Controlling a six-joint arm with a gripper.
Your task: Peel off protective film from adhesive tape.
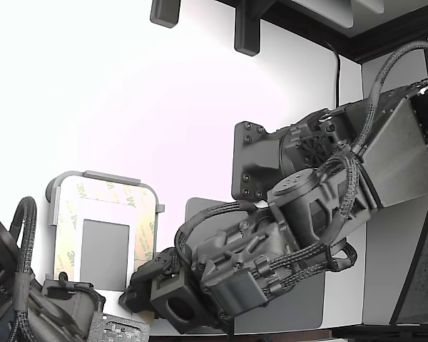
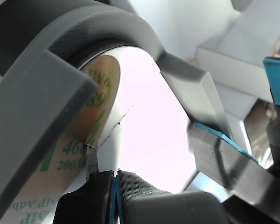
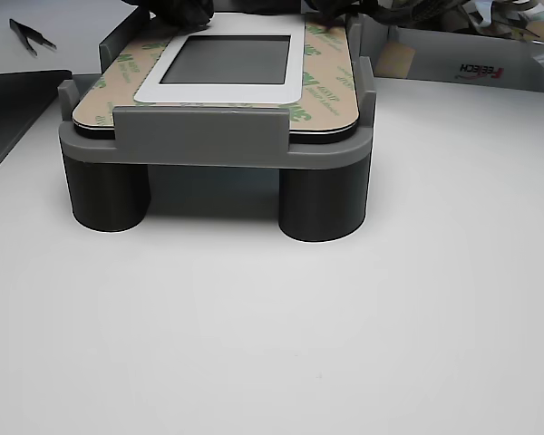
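Gripper (image 2: 114, 179) sits at a rounded corner of the frame (image 2: 46, 88), its dark tips pressed together at the edge of the film (image 2: 95, 116); whether film lies between them cannot be told. Film (image 3: 319, 68) borders a grey rectangle (image 3: 227, 60) on the raised frame (image 3: 208, 136), standing on the white desk (image 3: 272, 326).

On my exterior view I read green "3M" logos on the protective film (image 1: 144, 229), repeated along the strips from 12 o'clock round to 3 and 9 o'clock of the grey centre rectangle. My wrist view shows the same liner (image 2: 81, 154) close up, with partial green print: "200M", "MP Adh" and digits like "46". On the other view, a white cardboard box (image 3: 476, 62) at 2 o'clock of the frame carries a brand reading roughly "FEETECH".
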